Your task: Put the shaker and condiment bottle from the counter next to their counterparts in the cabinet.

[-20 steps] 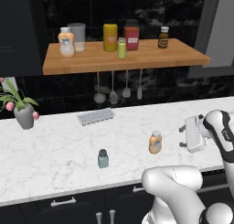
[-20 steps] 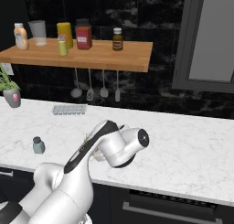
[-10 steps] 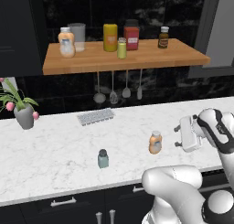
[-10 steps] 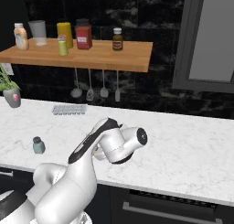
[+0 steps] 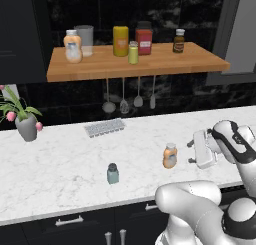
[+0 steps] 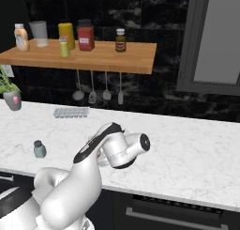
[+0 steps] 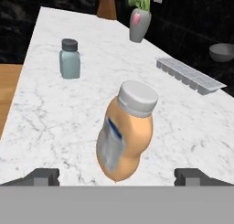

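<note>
Closer to the bottle [image 5: 170,155] than a second ago, the gripper [image 5: 191,152] has slid left along the counter [image 5: 65,164], while the bottle, the shaker [image 5: 113,173] and everything on the shelf [image 5: 150,65] sit where they were.

On the counter, the orange bottle stands upright with its white cap on, just left of the gripper and not touching it. In the hand view it fills the middle, with the two fingertips [image 7: 42,176] wide apart at the bottom corners and the bottle ahead of them, ungripped. The teal shaker with its dark cap stands upright further left and a little nearer the front edge, well apart from the bottle.

Behind them an ice tray [image 5: 104,127] lies flat near the wall. A grey vase [image 5: 27,127] with pink flowers stands at the far left of the counter.

Above, the wooden shelf holds a second orange bottle [image 5: 72,46] at its left end, with a clear cup [image 5: 84,40] just behind it. Near the middle stand a yellow canister [image 5: 120,40], a yellow-green shaker [image 5: 133,53] in front of it and a red jar [image 5: 143,38] beside it. A small dark jar [image 5: 179,41] stands further right. Utensils [image 5: 123,97] hang under the shelf.
</note>
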Controlling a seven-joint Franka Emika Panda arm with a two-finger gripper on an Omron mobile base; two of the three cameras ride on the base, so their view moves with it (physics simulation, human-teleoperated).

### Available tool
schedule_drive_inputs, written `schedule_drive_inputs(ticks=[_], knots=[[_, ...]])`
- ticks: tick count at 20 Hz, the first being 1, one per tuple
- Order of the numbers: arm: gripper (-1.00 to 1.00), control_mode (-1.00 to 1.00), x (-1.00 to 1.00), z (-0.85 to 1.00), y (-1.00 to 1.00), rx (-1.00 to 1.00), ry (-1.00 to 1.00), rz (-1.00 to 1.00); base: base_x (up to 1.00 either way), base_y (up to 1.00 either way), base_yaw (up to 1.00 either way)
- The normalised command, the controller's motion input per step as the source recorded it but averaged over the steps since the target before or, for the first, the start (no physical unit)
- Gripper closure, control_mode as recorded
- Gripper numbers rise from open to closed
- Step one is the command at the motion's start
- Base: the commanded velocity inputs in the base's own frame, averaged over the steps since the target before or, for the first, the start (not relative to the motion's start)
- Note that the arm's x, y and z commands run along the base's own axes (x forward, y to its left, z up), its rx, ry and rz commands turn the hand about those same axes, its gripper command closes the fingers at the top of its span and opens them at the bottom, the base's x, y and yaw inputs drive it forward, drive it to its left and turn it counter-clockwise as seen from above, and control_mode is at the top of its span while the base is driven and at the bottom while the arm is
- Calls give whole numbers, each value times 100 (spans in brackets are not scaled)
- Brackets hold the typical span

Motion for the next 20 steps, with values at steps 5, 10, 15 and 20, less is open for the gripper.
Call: schedule_drive_inputs(ticks=[5, 10, 15, 20], knots=[[-100, -100, 3, -6, 19, 0, 0, 0, 0, 0, 0], [-100, -100, 7, -5, 17, 0, 0, 0, 0, 0, 0], [-100, -100, 7, -4, 9, 0, 0, 0, 0, 0, 0], [-100, -100, 9, -6, 0, 0, 0, 3, 0, 0, 0]])
